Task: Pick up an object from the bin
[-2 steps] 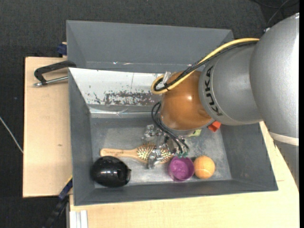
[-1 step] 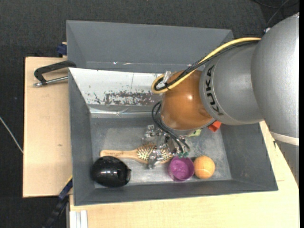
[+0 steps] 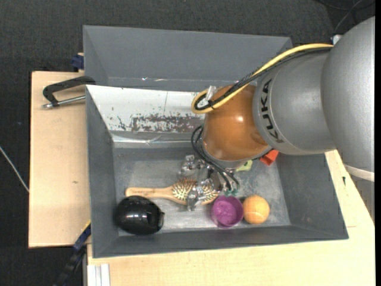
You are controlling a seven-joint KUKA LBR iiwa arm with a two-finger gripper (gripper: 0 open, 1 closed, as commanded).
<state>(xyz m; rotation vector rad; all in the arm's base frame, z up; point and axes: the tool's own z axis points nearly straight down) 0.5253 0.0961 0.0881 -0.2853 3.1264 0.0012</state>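
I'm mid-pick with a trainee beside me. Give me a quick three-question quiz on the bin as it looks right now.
1. True or false: in the camera view, the orange ball lies to the right of the purple round thing.
2. Fill in: the rounded thing in the front left corner of the bin is coloured ___.
3. Which thing is the gripper over? A: orange ball. B: wooden hairbrush. C: rounded thing.

Key: 1 true; 2 black; 3 B, above its bristle end.
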